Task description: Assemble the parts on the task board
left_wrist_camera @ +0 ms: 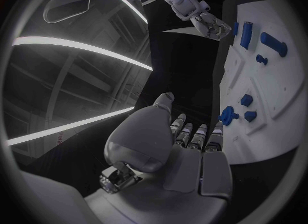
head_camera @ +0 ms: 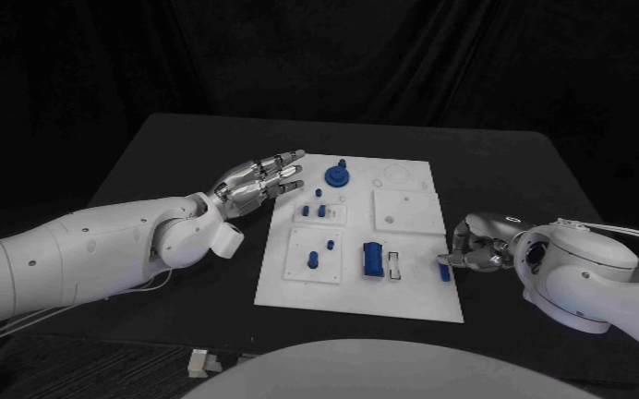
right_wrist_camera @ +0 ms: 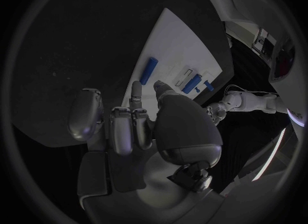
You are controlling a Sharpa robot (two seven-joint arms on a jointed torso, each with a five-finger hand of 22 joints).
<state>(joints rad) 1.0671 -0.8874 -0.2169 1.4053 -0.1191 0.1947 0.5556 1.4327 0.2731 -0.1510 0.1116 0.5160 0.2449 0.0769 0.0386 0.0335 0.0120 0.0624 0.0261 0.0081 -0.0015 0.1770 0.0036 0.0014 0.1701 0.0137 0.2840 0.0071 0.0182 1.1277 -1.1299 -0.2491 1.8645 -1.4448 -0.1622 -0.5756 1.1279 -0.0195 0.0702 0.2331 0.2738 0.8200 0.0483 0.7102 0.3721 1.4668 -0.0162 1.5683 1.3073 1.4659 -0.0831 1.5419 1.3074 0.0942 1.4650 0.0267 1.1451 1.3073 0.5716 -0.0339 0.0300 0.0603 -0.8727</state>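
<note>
White task board (head_camera: pixel 406 198) lying flat in the middle of the black worktop (head_camera: pixel 174 154), long side running away from the robot. On the board, small blue parts: a round knobbed part (head_camera: pixel 338 176) near the far left corner, two short pegs (head_camera: pixel 313 210) just nearer, a small peg pair (head_camera: pixel 314 255) in the near-left panel, an upright blue block (head_camera: pixel 373 259) in the near middle beside a pale slotted piece (head_camera: pixel 397 264), and a slim blue bar (head_camera: pixel 445 272) at the near right edge.

Left hand (head_camera: pixel 257 180) hovering over the worktop just beside the board's left edge, palm up-tilted, fingers (head_camera: pixel 283 164) stretched out straight and apart toward the round knobbed part, holding nothing; same outstretched pose seen from the left wrist (left_wrist_camera: pixel 173 152).

Right hand (head_camera: pixel 479 244) raised at the board's right edge, just beside the slim blue bar, fingers (right_wrist_camera: pixel 122 126) curled inward. From the right wrist (right_wrist_camera: pixel 151 131), fingers bent over the palm with nothing visible between them, the slim bar (right_wrist_camera: pixel 149 70) lying apart on the board beyond the fingertips
</note>
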